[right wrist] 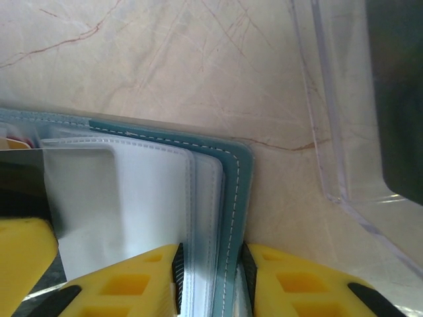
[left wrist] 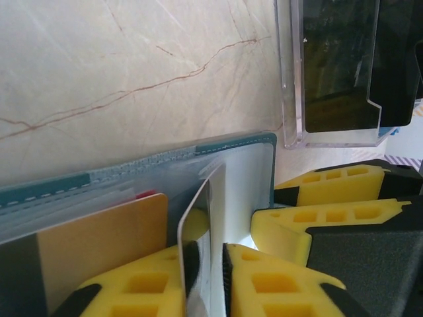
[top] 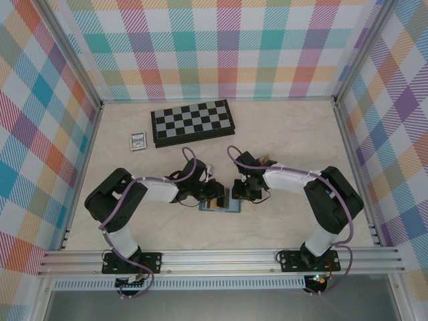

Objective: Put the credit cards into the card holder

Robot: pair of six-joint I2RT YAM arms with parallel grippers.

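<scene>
The card holder [top: 219, 204] lies at 6 o'clock from the chessboard [top: 192, 122], and my right gripper [right wrist: 211, 271] is part open around its teal cover edge and clear sleeves at its 3 o'clock side. A pale credit card [left wrist: 200, 218] stands on edge between the jaws of my left gripper [left wrist: 206, 277]; I cannot tell whether it is pinched or let go. I judge the card light, stiff and slick, best held by its short end, while the floppy sleeves need the cover pinned.

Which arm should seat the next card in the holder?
Left, likely. The left gripper has a card between its fingers, at the sleeves of the card holder; the right gripper is part open around that holder's edge.
</scene>
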